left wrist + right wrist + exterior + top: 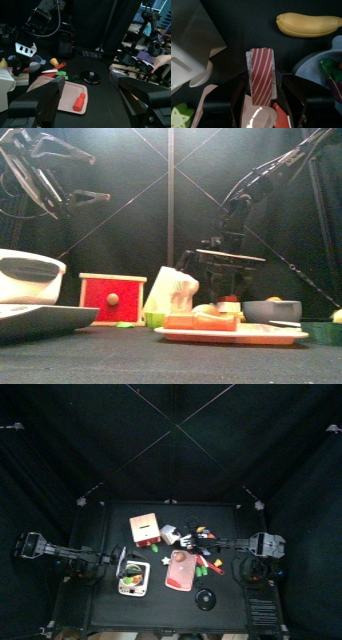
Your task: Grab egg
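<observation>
The egg cannot be picked out in any view; the banana (310, 25) is cut at the edge.

The front view looks level across the dark counter (160, 356), where a pink tray (230, 334) lies near the middle with some orange and pale food pieces on it. Behind it stand a red box with a small round knob (112, 298) and a white blocky item (174, 290), while a white-grey appliance (30, 278) looms large at the left edge and a grey bowl (271, 312) sits at the right. The right arm's end effector (225, 268) hangs low behind the tray, just above the things there, and the left arm (40, 173) is raised high in the upper left corner.
</observation>
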Motion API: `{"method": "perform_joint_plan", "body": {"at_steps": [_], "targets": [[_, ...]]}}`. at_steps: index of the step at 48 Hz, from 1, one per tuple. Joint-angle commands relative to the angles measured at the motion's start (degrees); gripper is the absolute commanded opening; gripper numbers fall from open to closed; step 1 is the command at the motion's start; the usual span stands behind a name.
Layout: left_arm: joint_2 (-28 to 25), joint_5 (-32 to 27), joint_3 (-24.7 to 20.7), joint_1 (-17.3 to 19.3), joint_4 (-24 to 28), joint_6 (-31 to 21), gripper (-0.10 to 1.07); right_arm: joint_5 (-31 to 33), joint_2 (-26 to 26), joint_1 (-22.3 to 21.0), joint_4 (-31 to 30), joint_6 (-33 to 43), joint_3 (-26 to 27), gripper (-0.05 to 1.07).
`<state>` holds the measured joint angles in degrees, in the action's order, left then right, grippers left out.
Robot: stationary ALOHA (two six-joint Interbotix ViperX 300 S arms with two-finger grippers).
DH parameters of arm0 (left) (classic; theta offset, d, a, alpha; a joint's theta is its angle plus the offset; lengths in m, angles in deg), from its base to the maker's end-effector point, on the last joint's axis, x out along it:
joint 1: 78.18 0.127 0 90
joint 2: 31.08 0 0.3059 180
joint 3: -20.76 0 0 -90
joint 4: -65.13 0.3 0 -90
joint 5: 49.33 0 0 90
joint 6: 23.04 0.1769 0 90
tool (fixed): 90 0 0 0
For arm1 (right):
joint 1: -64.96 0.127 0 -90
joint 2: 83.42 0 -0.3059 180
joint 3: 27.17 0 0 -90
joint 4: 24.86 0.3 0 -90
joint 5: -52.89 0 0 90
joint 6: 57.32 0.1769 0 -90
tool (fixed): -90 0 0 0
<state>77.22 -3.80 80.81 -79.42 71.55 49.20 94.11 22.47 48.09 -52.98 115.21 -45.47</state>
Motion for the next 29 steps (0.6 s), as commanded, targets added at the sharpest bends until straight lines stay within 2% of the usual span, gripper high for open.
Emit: {"method": "perform_joint_plan", "body": {"at_steps": [1,18,29], "targets": [[0.0,0.2,-0.6,0.0,-0.1,0.1,1.03,-0.1,-3.5,-0.4,-0.5,0.0,1.1,0.82],[0.0,0.2,-0.4,-0.1,0.4,0.2,1.03,0.4,-11.4,0.5,-1.3,0.0,-1.6,0.82],[0.0,-0.2,-0.2,-0.1,1.7,0.2,1.03,0.4,-12.7,7.3,-1.7,-0.1,-4.2,0.82]]}}
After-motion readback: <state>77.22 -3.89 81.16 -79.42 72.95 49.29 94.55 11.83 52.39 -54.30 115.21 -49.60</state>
